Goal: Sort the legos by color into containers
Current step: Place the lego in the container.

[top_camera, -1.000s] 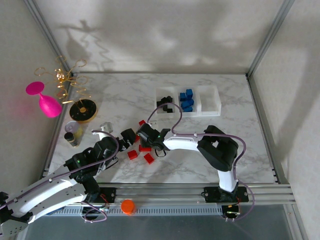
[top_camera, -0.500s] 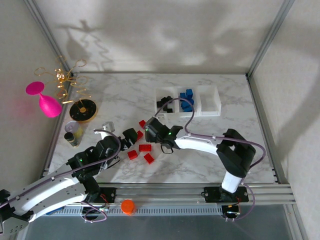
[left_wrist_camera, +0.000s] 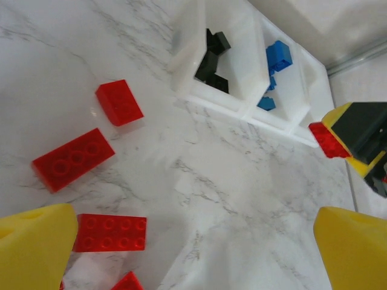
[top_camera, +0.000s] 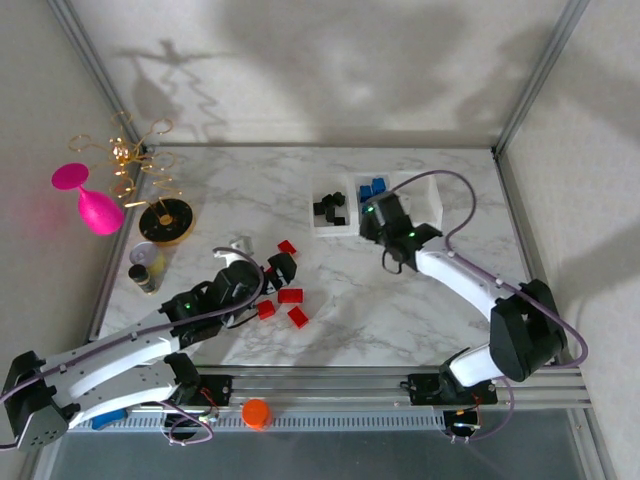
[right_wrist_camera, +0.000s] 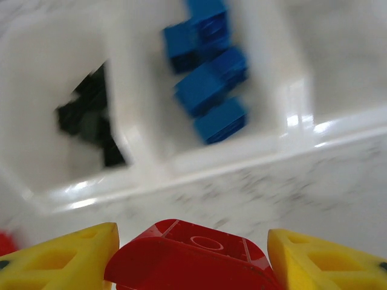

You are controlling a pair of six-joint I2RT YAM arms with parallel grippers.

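- The red brick looks light, hard and slick-sided. It is best squeezed across its flat side walls, since a loose pinch could let it twist.
- The right gripper has it clamped between its yellow fingers, just short of the containers and facing the blue compartment.
- The left gripper stands wide with nothing in it, above the loose red bricks on the table.

no readable text, no labels, no numbers
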